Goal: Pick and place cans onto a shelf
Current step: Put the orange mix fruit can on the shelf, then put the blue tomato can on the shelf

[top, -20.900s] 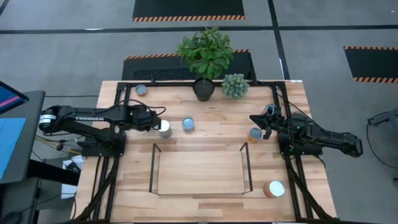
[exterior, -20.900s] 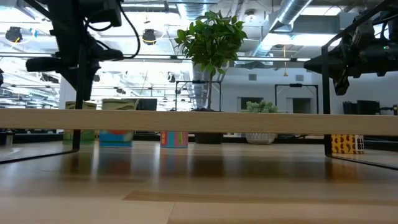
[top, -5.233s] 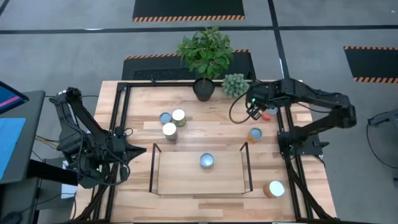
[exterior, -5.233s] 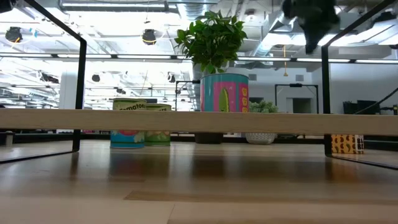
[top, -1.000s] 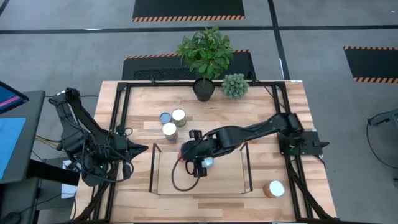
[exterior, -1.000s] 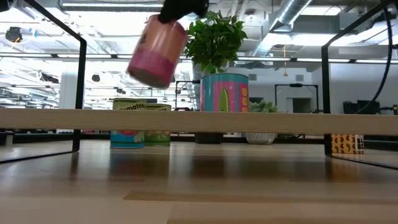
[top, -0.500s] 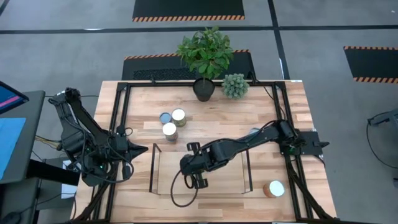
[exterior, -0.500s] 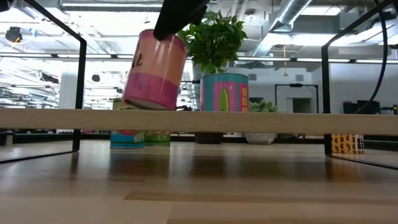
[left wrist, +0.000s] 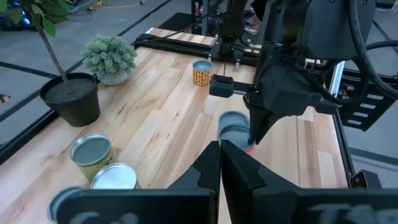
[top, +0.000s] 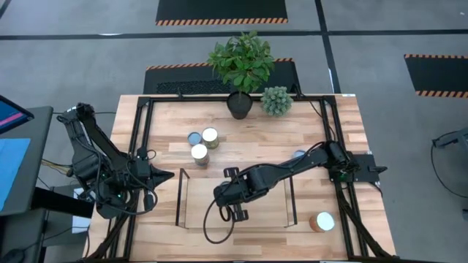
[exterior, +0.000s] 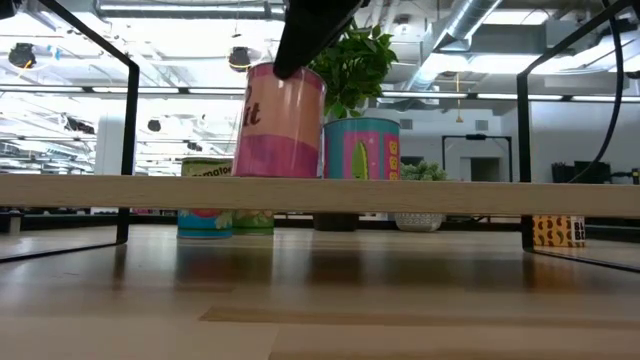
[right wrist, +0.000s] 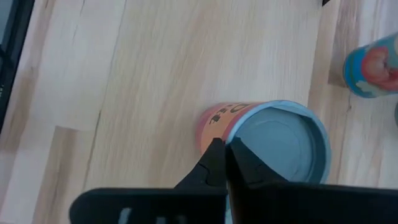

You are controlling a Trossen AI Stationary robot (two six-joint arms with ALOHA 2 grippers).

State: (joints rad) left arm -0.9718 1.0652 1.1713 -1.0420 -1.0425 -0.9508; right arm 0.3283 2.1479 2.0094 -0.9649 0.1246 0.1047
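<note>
My right gripper [exterior: 300,50] is pinching the pink can [exterior: 278,122] hanging below it, nearly upright; shelf [exterior: 320,193] right underneath.

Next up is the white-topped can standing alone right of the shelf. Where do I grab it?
The can stands upright, lid up, nothing beside it: come straight down from above and pinch its orange-tan side wall just under the rim.

Bright, even overhead light; soft shadows.
</note>
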